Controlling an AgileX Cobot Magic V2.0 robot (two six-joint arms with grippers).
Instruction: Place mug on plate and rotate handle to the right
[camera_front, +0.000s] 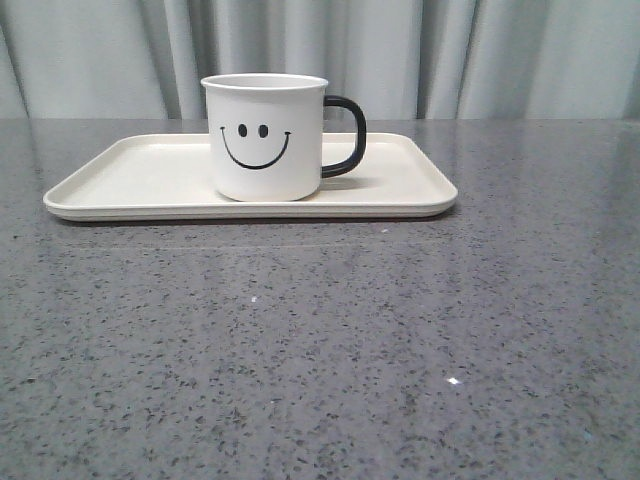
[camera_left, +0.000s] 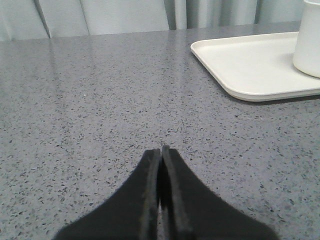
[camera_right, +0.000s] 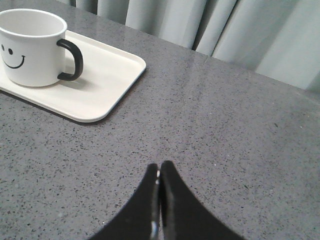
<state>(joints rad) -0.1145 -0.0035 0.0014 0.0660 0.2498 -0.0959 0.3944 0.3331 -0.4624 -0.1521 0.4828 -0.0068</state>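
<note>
I see the mug (camera_front: 265, 137) upright on the plate (camera_front: 140, 185), its handle (camera_front: 346, 135) pointing right, so I judge the job done. My left claw (camera_left: 160, 150) and right claw (camera_right: 159, 167) are both pressed together, empty, low over the near tabletop (camera_front: 320, 340). The only risk: a careless sweep clipping the plate's rim and turning the mug.

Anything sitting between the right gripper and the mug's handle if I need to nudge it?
Nothing visible. Only bare table and open plate surface lie between the shut right gripper and the handle of the mug.
</note>
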